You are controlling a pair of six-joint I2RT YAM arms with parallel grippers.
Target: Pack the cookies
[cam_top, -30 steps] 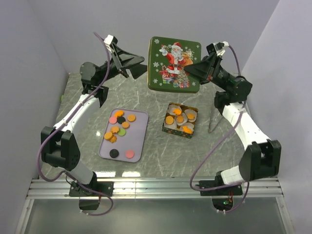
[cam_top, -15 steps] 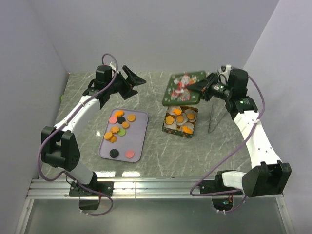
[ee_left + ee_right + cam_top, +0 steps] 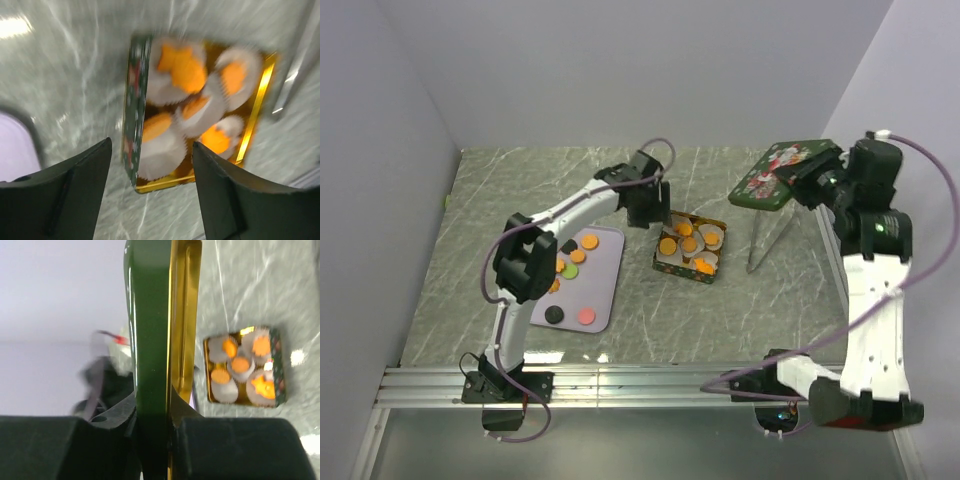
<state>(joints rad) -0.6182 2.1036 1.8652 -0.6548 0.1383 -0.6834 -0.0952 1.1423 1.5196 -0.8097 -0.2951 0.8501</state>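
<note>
Filling tin [image 3: 680,273]: orange cookies [image 3: 668,246] in paper cups [image 3: 162,147]; right claw [image 3: 152,412] grips lid [image 3: 775,175].

Motion-smeared in the left wrist view: cookies [image 3: 182,67] in paper cups [image 3: 160,147]; cropped at top in the right wrist view: tin lid [image 3: 150,315].

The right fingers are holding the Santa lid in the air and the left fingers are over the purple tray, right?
No: the left fingers are over the open tin, not the purple tray; the left wrist view shows it. The right fingers do hold the Santa lid up.
</note>
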